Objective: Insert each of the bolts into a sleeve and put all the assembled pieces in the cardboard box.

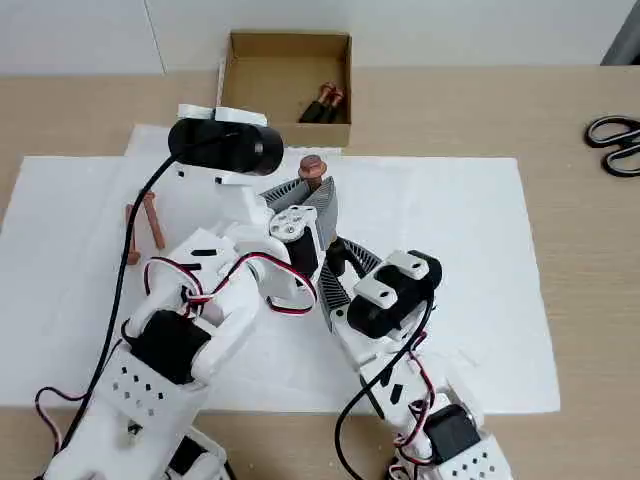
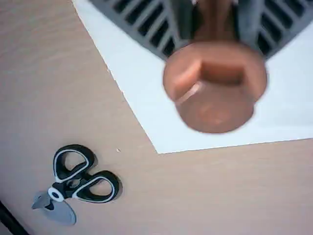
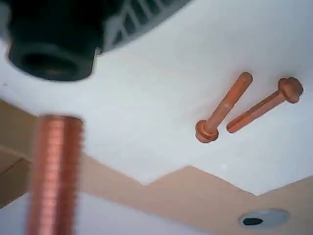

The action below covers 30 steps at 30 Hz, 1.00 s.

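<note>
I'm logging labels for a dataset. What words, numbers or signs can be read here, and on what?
None. No readable print shows on the cardboard box, the loose bolts, the held bolt, the black sleeve, the scissors or the white sheet.

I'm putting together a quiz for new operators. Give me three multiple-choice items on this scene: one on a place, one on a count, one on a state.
1. Where do the scissors lie?
A. on the bare table
B. on the paper
C. in a hand

2. How many loose bolts lie on the paper?
A. one
B. two
C. four

3. What state is the left hand in?
A. open
B. shut on the scissors
C. shut on a bolt

Key:
1 A: the scissors rest on wood, clear of the paper's edge.
2 B: two bolts lie side by side on the paper.
3 C: its fingers clamp the bolt's shank, with the head sticking out.
</note>
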Each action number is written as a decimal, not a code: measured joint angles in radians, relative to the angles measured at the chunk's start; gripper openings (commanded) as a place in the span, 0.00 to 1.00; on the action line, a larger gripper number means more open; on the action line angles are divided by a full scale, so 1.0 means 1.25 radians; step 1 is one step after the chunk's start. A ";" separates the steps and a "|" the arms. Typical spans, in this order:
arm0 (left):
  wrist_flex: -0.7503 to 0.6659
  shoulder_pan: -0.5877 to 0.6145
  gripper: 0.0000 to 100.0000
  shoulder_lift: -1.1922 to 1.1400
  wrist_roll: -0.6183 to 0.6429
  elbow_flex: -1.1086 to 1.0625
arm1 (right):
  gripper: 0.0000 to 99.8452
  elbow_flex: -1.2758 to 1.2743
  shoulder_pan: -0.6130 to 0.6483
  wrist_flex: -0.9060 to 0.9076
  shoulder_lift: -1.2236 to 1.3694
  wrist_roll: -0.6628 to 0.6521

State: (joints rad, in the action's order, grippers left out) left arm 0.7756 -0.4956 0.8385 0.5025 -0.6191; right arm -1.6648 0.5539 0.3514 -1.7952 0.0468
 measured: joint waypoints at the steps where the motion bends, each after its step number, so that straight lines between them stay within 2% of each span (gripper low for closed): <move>1: 0.000 0.000 0.00 0.000 0.000 0.000 | 0.00 0.000 0.000 0.000 0.000 0.000; 16: 0.009 -0.002 0.00 -0.068 -0.031 -0.006 | 0.00 0.000 0.001 0.000 0.000 0.000; 26: 0.112 -0.005 0.01 -0.068 -0.031 -0.006 | 0.00 0.000 0.005 0.001 0.001 -0.002; 30: 0.145 -0.016 0.04 -0.070 -0.061 -0.009 | 0.00 0.000 0.006 0.001 0.001 -0.002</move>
State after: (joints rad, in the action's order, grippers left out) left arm 0.9567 -0.5155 0.7511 0.4258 -0.6299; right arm -1.6648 0.5616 0.3529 -1.7937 0.0437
